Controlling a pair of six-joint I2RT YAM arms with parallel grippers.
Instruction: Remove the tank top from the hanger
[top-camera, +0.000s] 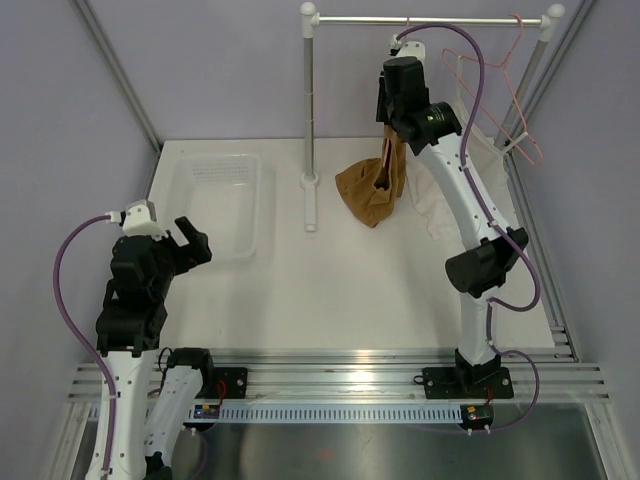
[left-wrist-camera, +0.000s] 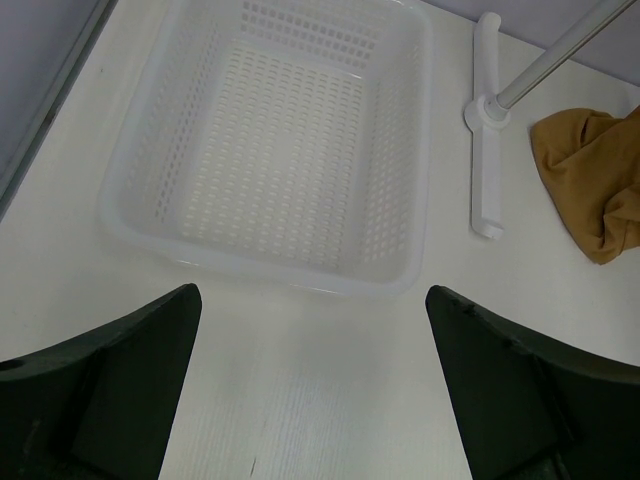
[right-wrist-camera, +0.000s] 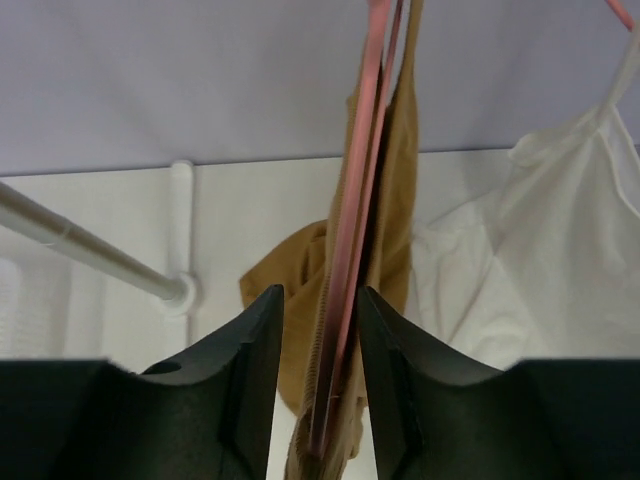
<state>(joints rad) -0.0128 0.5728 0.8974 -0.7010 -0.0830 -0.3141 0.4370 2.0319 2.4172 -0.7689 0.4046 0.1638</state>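
Task barely begun. The tan-brown soft cloth tank top (right-wrist-camera: 395, 200) hangs on the thin pink wire hanger (right-wrist-camera: 350, 240) up at the metal rail (top-camera: 430, 19). Its lower half is bunched on the white table (top-camera: 330, 290) below.

My right gripper (right-wrist-camera: 320, 295) is raised to the hanger. Its two fingers straddle the pink wire and the tan cloth together, with little room either side. I cannot tell whether the pads are biting yet.

A white strappy garment (right-wrist-camera: 540, 260) hangs just beside it, clear of the fingers.

Left to do, by my reckoning: secure the hold, work both straps off the wire, and get the cloth free.

My left gripper (left-wrist-camera: 312, 295) is spread wide with nothing in it, well above the table near the basket.

The white perforated plastic basket (left-wrist-camera: 260, 265) holds nothing.
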